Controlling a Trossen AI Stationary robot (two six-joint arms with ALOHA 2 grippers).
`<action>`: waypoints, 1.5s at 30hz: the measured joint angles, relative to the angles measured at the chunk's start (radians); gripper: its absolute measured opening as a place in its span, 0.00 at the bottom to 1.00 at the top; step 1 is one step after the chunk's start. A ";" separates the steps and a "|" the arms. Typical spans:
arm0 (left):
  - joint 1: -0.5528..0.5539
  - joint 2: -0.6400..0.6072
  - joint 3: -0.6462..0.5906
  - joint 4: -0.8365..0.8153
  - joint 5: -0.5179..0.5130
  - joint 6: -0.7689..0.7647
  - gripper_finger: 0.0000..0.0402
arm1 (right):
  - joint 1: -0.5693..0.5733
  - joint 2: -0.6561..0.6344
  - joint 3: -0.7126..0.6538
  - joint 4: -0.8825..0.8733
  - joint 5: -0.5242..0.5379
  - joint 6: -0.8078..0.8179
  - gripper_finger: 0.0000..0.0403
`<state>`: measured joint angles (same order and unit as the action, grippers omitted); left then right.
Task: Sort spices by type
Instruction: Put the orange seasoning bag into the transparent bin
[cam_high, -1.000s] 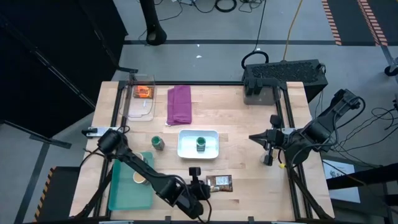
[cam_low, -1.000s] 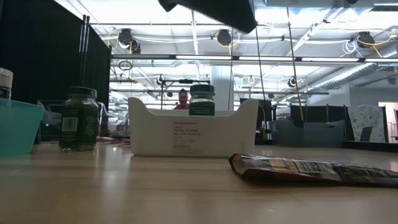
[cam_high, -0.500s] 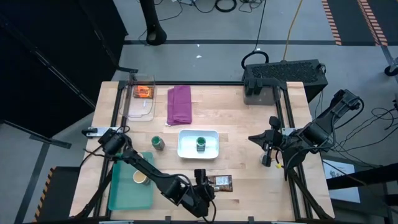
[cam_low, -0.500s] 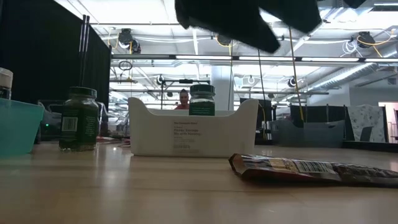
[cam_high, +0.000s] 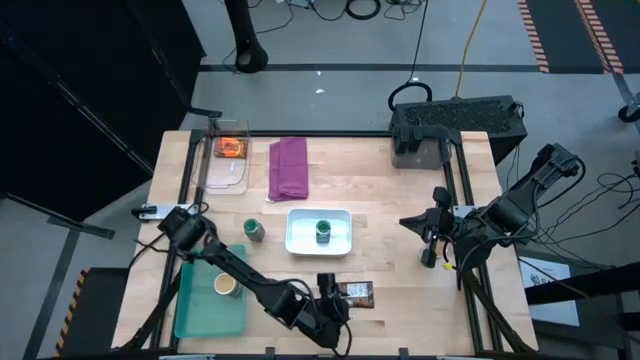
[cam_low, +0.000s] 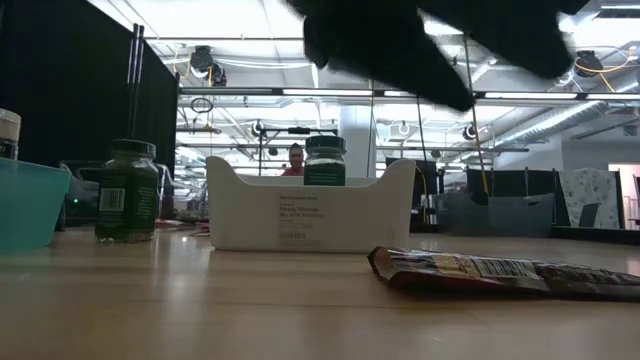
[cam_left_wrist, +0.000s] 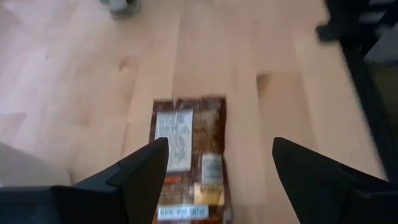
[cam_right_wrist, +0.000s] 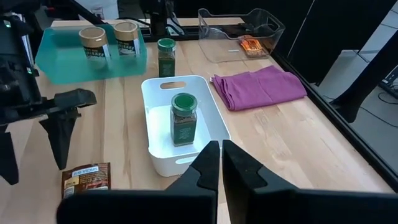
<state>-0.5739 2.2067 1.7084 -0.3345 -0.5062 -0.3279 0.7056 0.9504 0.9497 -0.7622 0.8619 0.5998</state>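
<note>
A dark brown packet (cam_left_wrist: 189, 158) lies flat on the table near its front edge (cam_high: 354, 293). My left gripper (cam_left_wrist: 219, 146) hovers open above it, one finger on either side, touching nothing; in the low view it is a dark shape (cam_low: 420, 40) high over the packet (cam_low: 500, 272). One green-lidded jar (cam_right_wrist: 183, 118) stands in the white tray (cam_high: 341, 217). Another (cam_high: 254, 231) stands on the table. Two tan-lidded jars (cam_right_wrist: 92, 40) stand in the teal bin (cam_high: 200, 310). An orange packet (cam_high: 232, 148) lies in the clear container. My right gripper (cam_right_wrist: 219, 162) waits shut at the table's right.
A folded purple cloth (cam_high: 289, 167) lies at the back beside the clear container (cam_high: 226, 175). A black box (cam_high: 455, 120) sits at the far right corner. Bare wood lies between the white tray and my right arm.
My left gripper has moved toward the table's right edge, over the dark brown packet, and has opened. The packet and the jars have stayed where they were.
</note>
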 joint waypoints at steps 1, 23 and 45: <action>-0.003 0.006 0.000 -0.008 0.001 -0.003 0.73 | -0.002 0.000 0.000 0.000 0.000 -0.004 0.00; -0.025 0.066 -0.001 0.013 -0.072 -0.031 0.73 | -0.007 0.000 0.000 -0.014 0.000 -0.009 0.00; -0.001 0.148 0.001 -0.010 -0.078 -0.038 0.73 | -0.007 0.000 0.000 -0.017 0.003 0.019 0.00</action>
<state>-0.5747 2.3545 1.7092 -0.3443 -0.5846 -0.3655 0.6991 0.9508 0.9497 -0.7788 0.8650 0.6191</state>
